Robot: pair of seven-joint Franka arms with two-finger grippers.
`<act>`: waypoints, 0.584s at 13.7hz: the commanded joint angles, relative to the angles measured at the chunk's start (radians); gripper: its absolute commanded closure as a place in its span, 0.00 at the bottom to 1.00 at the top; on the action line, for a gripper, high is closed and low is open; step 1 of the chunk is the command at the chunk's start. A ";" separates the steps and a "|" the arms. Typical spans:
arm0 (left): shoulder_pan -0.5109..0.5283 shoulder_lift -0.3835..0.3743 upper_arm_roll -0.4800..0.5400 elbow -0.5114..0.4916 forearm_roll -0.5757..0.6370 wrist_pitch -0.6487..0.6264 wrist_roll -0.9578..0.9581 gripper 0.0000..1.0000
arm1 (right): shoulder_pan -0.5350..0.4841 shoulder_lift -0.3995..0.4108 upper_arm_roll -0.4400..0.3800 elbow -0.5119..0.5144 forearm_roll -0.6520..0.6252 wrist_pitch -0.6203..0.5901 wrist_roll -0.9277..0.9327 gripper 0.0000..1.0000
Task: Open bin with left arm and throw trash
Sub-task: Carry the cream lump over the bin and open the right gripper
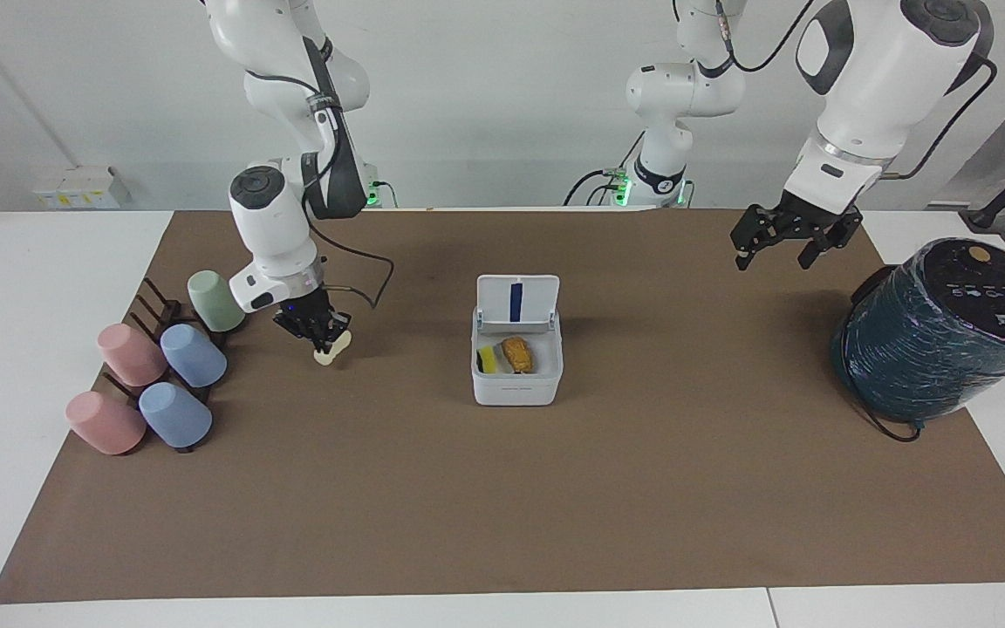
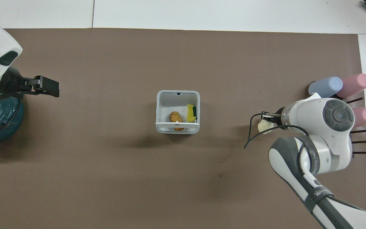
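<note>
Right gripper (image 1: 324,336) at centre left pinches the cream lump (image 1: 331,348). Bin (image 1: 516,377) at centre, lid up. Left gripper (image 1: 786,237) spread, upper right.

**Bin at the hub, 12 o'clock pointing away from the robots**

The mat (image 2: 106,175) lies on the table (image 1: 31,305), and the bin (image 2: 157,105) stands at the mat's middle. Its lid (image 1: 517,301) stands up along the 6 o'clock edge. In the bin, the crusty lump (image 2: 176,117) lies with the sponge piece (image 2: 191,113) just beside it at 3 o'clock.

At 3 o'clock from the bin, the right gripper (image 1: 321,336) is over the mat with the third lump (image 1: 331,347) between its fingers. On past it, at the right arm's end, 5 cups (image 1: 193,353) rest on a rack (image 1: 153,301).

At 9 o'clock stands the wrapped cylinder (image 1: 939,331). The left gripper (image 1: 777,249) hangs over the mat at about 10 o'clock, near the cylinder.
</note>
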 commanded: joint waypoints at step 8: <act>0.001 -0.026 0.002 -0.031 0.022 0.024 0.011 0.00 | 0.133 0.203 0.024 0.517 0.123 -0.207 0.187 1.00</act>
